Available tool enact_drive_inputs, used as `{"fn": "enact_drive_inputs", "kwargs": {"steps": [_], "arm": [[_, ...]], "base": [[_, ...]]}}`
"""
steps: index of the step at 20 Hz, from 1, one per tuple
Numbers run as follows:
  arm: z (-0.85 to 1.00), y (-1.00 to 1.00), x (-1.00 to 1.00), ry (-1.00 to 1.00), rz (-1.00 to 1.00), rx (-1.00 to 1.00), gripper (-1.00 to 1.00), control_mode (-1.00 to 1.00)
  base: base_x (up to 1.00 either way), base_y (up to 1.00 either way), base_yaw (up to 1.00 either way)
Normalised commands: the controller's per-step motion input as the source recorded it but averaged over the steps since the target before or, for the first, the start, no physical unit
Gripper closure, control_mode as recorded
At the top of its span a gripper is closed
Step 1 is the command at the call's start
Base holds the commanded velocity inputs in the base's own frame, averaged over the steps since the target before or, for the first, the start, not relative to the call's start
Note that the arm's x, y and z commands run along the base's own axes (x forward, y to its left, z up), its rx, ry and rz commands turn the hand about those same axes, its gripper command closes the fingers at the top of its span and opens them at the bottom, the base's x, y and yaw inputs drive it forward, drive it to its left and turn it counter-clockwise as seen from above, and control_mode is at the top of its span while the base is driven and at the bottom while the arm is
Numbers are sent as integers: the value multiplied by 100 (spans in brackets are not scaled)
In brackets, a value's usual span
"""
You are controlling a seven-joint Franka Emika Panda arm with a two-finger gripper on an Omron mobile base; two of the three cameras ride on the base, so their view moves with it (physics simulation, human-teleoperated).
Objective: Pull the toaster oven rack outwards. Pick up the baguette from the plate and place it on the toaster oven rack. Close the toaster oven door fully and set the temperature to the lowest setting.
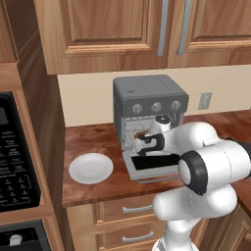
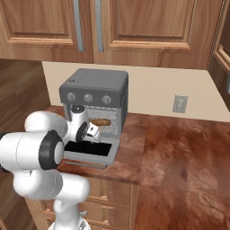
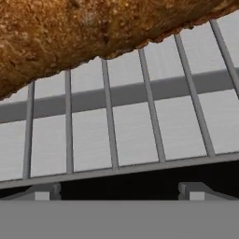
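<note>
The dark-grey toaster oven [image 1: 147, 92] stands on the counter with its door [image 1: 153, 165] folded down flat in front. The golden-brown baguette [image 3: 84, 32] lies across the silvery wire rack [image 3: 135, 135], seen close up in the hand view; it also shows inside the oven's opening as the baguette [image 2: 101, 122]. My gripper [image 3: 119, 191] is open just in front of the bread, fingers wide apart and nothing between them. It hovers over the open door as the gripper [image 1: 142, 142] and the gripper [image 2: 92, 131]. The white plate [image 1: 90, 168] sits bare to the oven's left.
A black microwave [image 1: 12, 157] with a keypad fills the tall cabinet at the left. Three knobs [image 1: 156, 106] line the oven's front above the opening. Wooden wall cabinets hang overhead, and a wall outlet [image 1: 205, 100] is to the oven's right. Brown counter stretches right.
</note>
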Motion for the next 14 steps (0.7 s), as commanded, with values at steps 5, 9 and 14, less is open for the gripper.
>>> {"fn": "enact_drive_inputs", "kwargs": {"steps": [5, 9, 14], "arm": [[13, 7, 33, -8, -1, 0, -100, -100], [16, 5, 35, -13, -2, 0, -100, -100], [5, 2, 47, -10, -2, 0, -100, -100]], "base": [[0, 0, 0], [0, 0, 0], [0, 0, 0]]}}
